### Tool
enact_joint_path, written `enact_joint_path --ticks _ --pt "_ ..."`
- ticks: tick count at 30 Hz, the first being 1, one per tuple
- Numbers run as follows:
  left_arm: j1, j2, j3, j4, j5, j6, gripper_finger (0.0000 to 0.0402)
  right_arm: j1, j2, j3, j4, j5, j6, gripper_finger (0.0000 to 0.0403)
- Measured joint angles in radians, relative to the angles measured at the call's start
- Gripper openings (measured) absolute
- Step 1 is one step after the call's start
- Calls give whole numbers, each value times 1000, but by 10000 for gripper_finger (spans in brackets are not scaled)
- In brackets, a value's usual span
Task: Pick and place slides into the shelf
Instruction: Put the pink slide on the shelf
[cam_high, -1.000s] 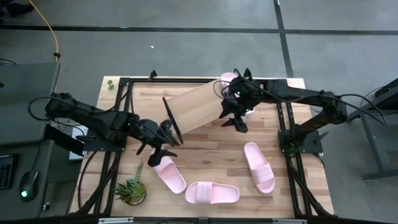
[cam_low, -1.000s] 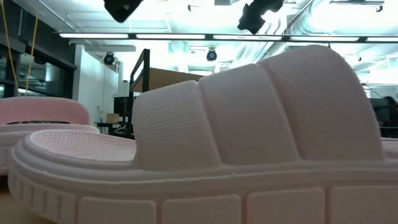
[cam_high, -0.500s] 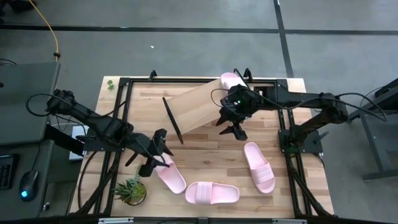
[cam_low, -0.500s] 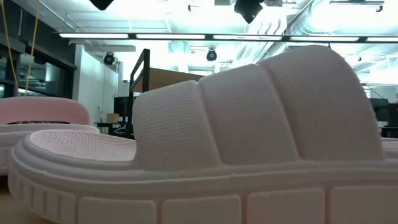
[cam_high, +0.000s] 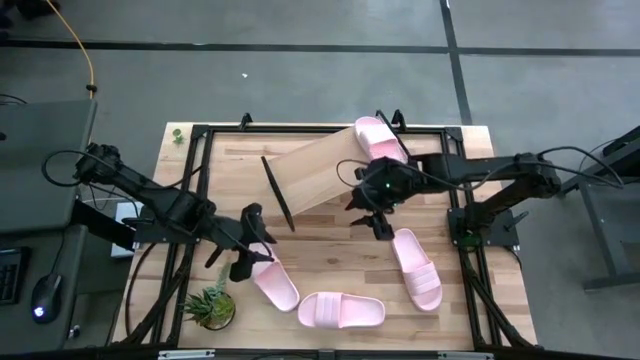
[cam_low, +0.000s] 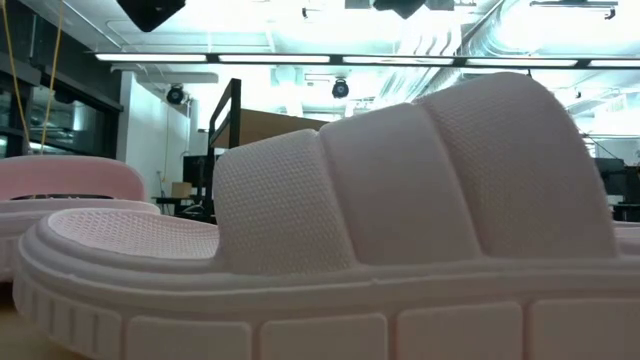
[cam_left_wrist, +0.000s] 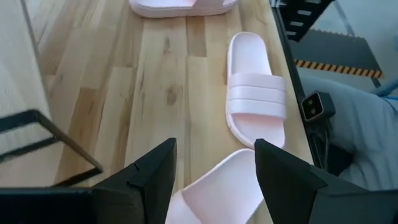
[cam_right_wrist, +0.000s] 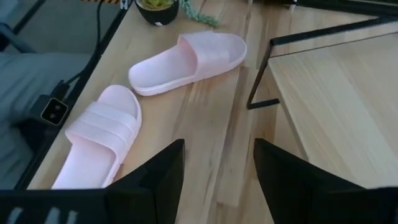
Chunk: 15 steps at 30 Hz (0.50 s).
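The shelf (cam_high: 318, 170) is a slanted light-wood board on a black frame at the table's far middle. One pink slide (cam_high: 378, 138) lies on its right end. Three slides lie flat on the table: a left one (cam_high: 272, 280), a middle one (cam_high: 342, 310) and a right one (cam_high: 415, 267). My left gripper (cam_high: 250, 258) is open over the left slide's far end (cam_left_wrist: 217, 186), one finger on either side, and I see no touch. My right gripper (cam_high: 372, 215) is open and empty, near the shelf's right end and above the table.
A small potted plant (cam_high: 210, 305) stands at the near left corner, close to the left slide. The black table frame (cam_high: 455, 215) runs along the sides. In the low view the middle slide (cam_low: 350, 230) fills the picture.
My left gripper has gone toward the table's near edge and down over the left slide. My right gripper has drawn back from the slide on the shelf's right end toward the near edge; that slide now shows whole on the shelf.
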Motion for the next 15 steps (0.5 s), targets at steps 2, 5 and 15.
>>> enact_joint_path --ticks 2,5,15 --pt "-16 0 0 -7 -19 -24 200 19 0 0 4 26 9 183" --pt "-60 0 0 -13 -50 -33 200 42 0 0 13 78 18 183" --pt "-214 14 0 -9 -170 -135 200 68 0 0 17 172 47 183"
